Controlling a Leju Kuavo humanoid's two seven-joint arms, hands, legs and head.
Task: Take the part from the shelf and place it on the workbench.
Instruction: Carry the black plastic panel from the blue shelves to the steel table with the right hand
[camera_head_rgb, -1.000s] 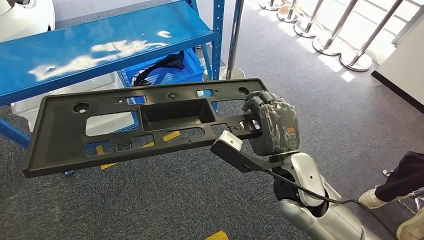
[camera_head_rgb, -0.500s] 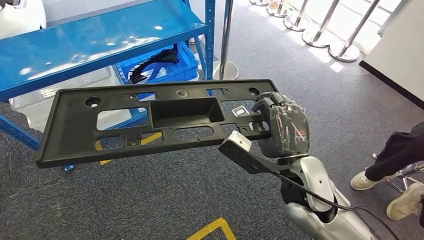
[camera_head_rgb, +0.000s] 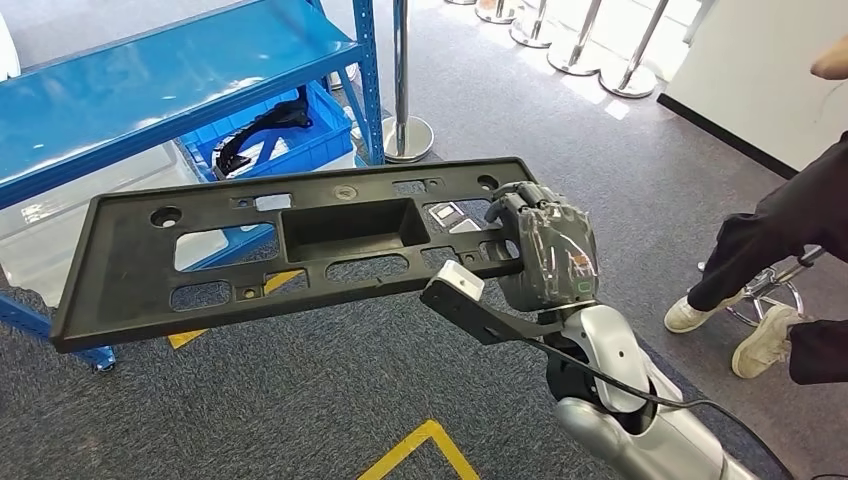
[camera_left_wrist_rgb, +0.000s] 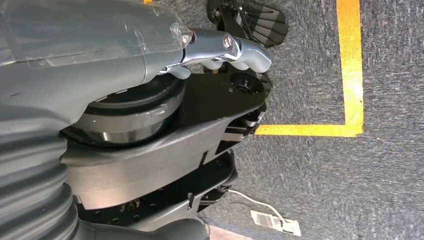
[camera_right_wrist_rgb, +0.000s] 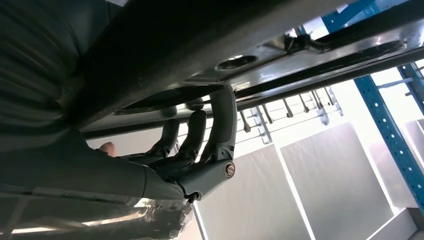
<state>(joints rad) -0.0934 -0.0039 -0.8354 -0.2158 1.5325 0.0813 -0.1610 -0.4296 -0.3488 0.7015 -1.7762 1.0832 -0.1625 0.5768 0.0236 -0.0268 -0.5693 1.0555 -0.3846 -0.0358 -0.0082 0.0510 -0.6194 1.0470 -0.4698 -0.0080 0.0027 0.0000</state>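
The part (camera_head_rgb: 345, 228) is a long black plastic panel with a central recess and several cut-outs. It hangs level in the air above the carpet, in front of the blue shelf (camera_head_rgb: 150, 90). My right hand (camera_head_rgb: 545, 250) grips its right end from beneath and over the edge. From the right wrist view, the dark fingers (camera_right_wrist_rgb: 220, 125) curl over the part's upper face. My left hand (camera_left_wrist_rgb: 225, 47) hangs low over the carpet and holds nothing that I can see.
A blue bin (camera_head_rgb: 270, 135) with black parts sits under the shelf, beside a clear tub (camera_head_rgb: 80, 210). A chrome stanchion (camera_head_rgb: 400, 130) stands close behind the part. A person's legs (camera_head_rgb: 770, 240) are at the right. Yellow tape (camera_head_rgb: 420, 450) marks the grey carpet.
The whole view has swung: shelf and stanchion slid left, and the person at the right has come further into the picture. The part stays gripped in my right hand.
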